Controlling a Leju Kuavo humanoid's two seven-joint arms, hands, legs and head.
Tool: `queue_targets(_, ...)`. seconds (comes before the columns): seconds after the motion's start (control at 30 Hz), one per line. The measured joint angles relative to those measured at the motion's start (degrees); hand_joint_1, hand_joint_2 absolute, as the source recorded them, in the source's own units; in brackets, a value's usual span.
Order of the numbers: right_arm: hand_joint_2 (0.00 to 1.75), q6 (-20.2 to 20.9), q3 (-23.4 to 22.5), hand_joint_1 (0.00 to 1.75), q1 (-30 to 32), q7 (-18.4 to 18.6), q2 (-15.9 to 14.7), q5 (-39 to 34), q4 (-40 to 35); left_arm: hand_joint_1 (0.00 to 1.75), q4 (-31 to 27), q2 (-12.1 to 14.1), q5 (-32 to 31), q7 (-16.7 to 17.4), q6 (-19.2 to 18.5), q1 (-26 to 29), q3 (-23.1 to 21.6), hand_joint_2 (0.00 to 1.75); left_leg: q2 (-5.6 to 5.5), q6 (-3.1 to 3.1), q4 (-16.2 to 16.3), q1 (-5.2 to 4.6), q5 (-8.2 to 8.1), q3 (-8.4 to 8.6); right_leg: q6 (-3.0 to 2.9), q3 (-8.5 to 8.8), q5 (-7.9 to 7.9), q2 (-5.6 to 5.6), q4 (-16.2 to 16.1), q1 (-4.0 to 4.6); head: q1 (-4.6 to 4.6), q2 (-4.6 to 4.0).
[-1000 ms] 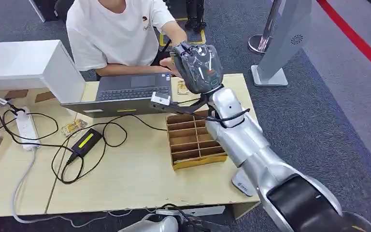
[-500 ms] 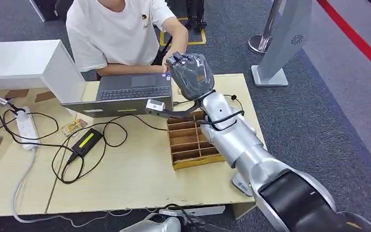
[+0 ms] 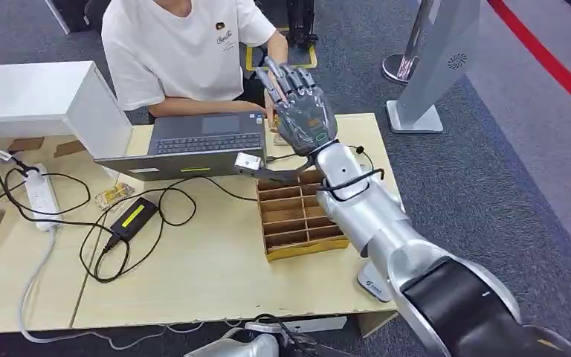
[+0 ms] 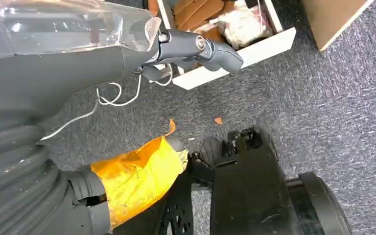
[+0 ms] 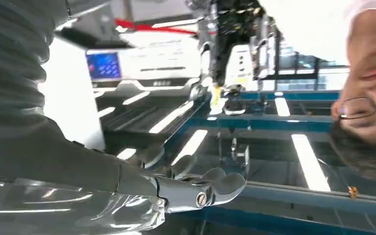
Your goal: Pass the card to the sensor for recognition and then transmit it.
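Fingers of the robot's right hand now fan out wide and straight at upper centre of the head view, where half a second ago they were curled tight at the same spot, close to the arm of the seated person. The right wrist view likewise shows them extended with nothing between them. That release suggests the handover, the task's final step, has just been made. The card itself cannot be made out: it is no longer in the hand, and whether the person took it is hidden behind the raised palm. Below the hand lie the laptop and the wooden divided tray on the worktop. The left hand hangs low over the carpet, holding nothing; it is fully open.
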Motion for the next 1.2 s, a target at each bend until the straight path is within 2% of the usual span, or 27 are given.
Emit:
queue_targets(0.07,1.75,1.6,0.2,0.00,-1.8,3.3,-1.2,3.7,1.8,0.00,0.0,0.0,0.9,0.0,0.2,0.0,0.0,1.75,-0.02,0.00,0.0,0.00,0.00,-0.01,0.00,0.00,0.00,-0.02,0.0,-0.01,0.02,-0.02)
queue_targets(0.13,1.75,4.9,0.3,0.00,-4.4,6.6,-3.2,6.4,3.8,0.00,0.0,0.1,1.9,0.0,0.4,0.0,0.0,1.75,-0.12,0.04,0.1,0.00,0.03,-0.02,0.01,0.02,0.01,-0.08,0.0,-0.01,0.00,-0.02)
queue_targets(0.23,1.75,8.2,0.4,0.00,-8.5,8.8,-7.0,6.8,6.4,0.00,0.4,0.1,2.8,-0.2,0.5,0.0,0.0,1.75,-0.28,0.11,0.1,-0.01,0.07,-0.11,0.02,0.04,0.01,-0.24,0.0,-0.01,0.02,-0.02)
queue_targets(0.37,1.75,9.5,0.4,0.00,-11.9,9.5,-10.7,6.9,8.7,0.00,1.0,0.2,3.1,-0.5,0.5,0.0,0.0,1.75,-0.19,0.12,0.1,-0.02,0.06,-0.12,0.05,0.03,0.04,-0.14,0.0,-0.01,0.00,-0.02)
queue_targets(0.5,1.75,13.5,1.2,0.00,-13.7,14.0,-14.1,6.7,10.2,0.00,1.6,0.2,3.5,-0.7,0.9,0.0,0.0,1.75,-0.22,0.13,0.2,0.00,0.06,-0.07,0.06,-0.01,0.04,-0.16,0.0,-0.01,-0.05,-0.02)
queue_targets(0.6,1.75,15.5,1.4,0.00,-15.9,15.5,-18.5,6.2,11.3,0.00,2.6,0.2,3.5,-1.3,1.0,0.0,0.0,1.75,-0.74,0.21,0.2,0.00,0.14,-0.26,0.07,0.01,0.03,-0.71,0.0,0.00,0.00,0.00)
queue_targets(0.67,1.75,16.7,1.3,0.00,-16.7,16.6,-21.6,5.8,12.0,0.00,3.1,0.3,3.4,-1.4,1.0,0.0,0.0,1.75,-0.68,0.21,0.2,0.00,0.13,-0.23,0.06,0.00,0.03,-0.63,0.0,-0.01,0.02,-0.02)
queue_targets(0.73,1.75,18.3,1.1,0.00,-16.7,18.4,-25.5,4.8,12.7,0.00,3.8,0.3,3.3,-1.4,1.0,0.0,0.0,1.75,-0.69,0.22,0.3,-0.01,0.12,-0.26,0.08,0.02,0.03,-0.62,0.0,-0.02,0.06,-0.02)
queue_targets(0.8,1.75,18.7,0.7,0.00,-16.5,19.0,-27.3,4.4,13.1,0.00,4.1,0.3,3.3,-1.3,1.0,0.0,0.0,1.75,-0.77,0.23,0.3,0.00,0.12,-0.29,0.12,0.02,0.00,-0.70,0.0,-0.02,0.00,0.00)
queue_targets(0.93,1.75,19.2,-1.8,0.00,-14.8,19.7,-33.7,5.3,14.3,0.00,4.9,0.4,3.2,-0.9,0.9,0.0,0.0,1.75,-0.79,0.28,0.3,-0.02,0.08,-0.36,0.14,0.04,0.00,-0.73,0.0,-0.03,0.04,-0.02)
queue_targets(1.2,1.75,18.9,-7.5,0.00,-7.6,20.6,-41.2,4.2,15.2,0.00,5.7,0.4,3.1,-0.5,0.3,0.0,0.1,1.75,-0.72,0.38,0.3,-0.02,0.02,-0.33,0.14,0.03,0.00,-0.69,0.0,-0.01,0.00,-0.02)
